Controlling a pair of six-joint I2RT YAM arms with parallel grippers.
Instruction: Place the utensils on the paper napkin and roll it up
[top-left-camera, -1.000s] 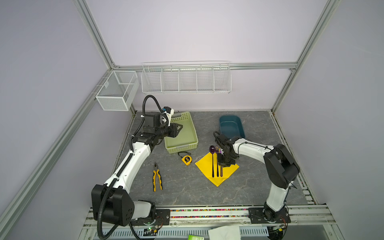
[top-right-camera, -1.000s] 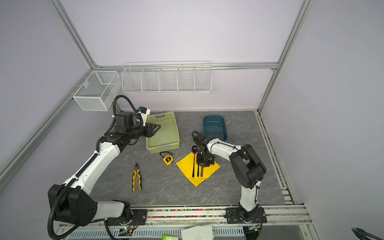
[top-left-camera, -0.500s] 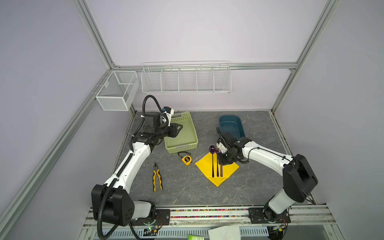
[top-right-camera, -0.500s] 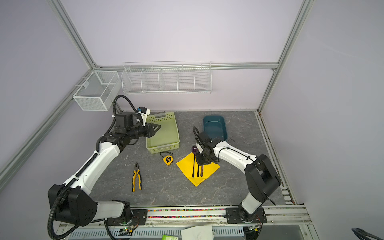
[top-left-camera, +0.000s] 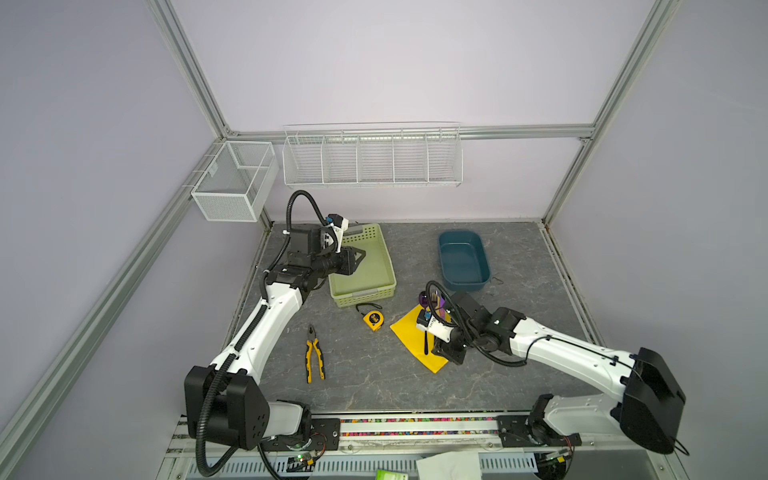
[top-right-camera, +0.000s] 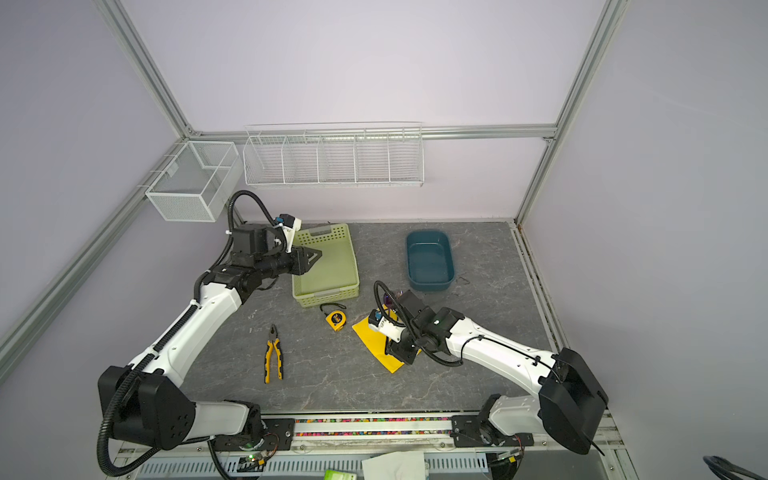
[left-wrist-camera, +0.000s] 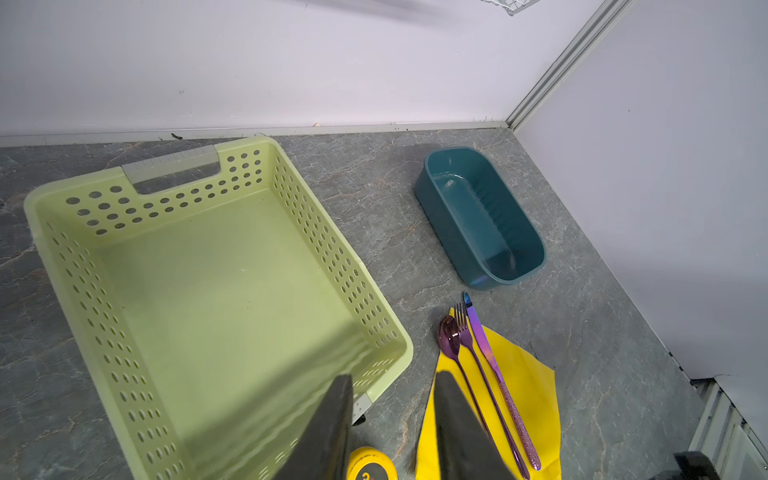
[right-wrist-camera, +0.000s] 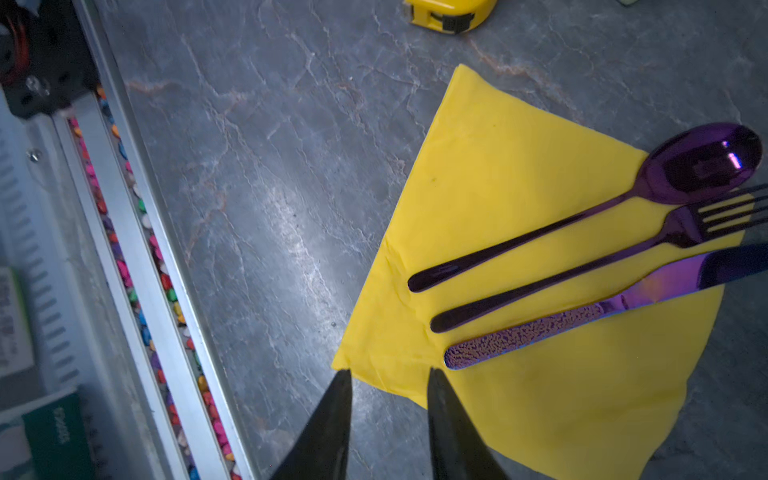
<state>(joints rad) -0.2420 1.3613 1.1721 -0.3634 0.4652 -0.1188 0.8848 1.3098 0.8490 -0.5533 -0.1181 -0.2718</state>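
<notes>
The yellow paper napkin (right-wrist-camera: 519, 187) lies flat on the grey table, also seen in a top view (top-left-camera: 409, 334). On it rest the utensils side by side: a purple spoon (right-wrist-camera: 582, 216), a fork (right-wrist-camera: 582, 274) and a knife (right-wrist-camera: 582, 318). Their heads reach past the napkin's far corner (left-wrist-camera: 457, 328). My right gripper (right-wrist-camera: 389, 372) hangs open over the napkin's near corner, just short of the handle ends, with nothing between its fingers. My left gripper (left-wrist-camera: 395, 376) is open and empty, held in the air above the green basket (top-left-camera: 365, 297).
A teal tub (top-left-camera: 465, 284) stands behind the napkin. A yellow tape measure (top-left-camera: 373, 320) lies between the basket and the napkin. Yellow-handled pliers (top-left-camera: 314, 359) lie at the front left. Wire racks (top-left-camera: 372, 158) hang on the back wall.
My right gripper has opened and drawn back from the utensils toward the napkin's near corner, its arm swinging out to the right. The left arm has not moved.
</notes>
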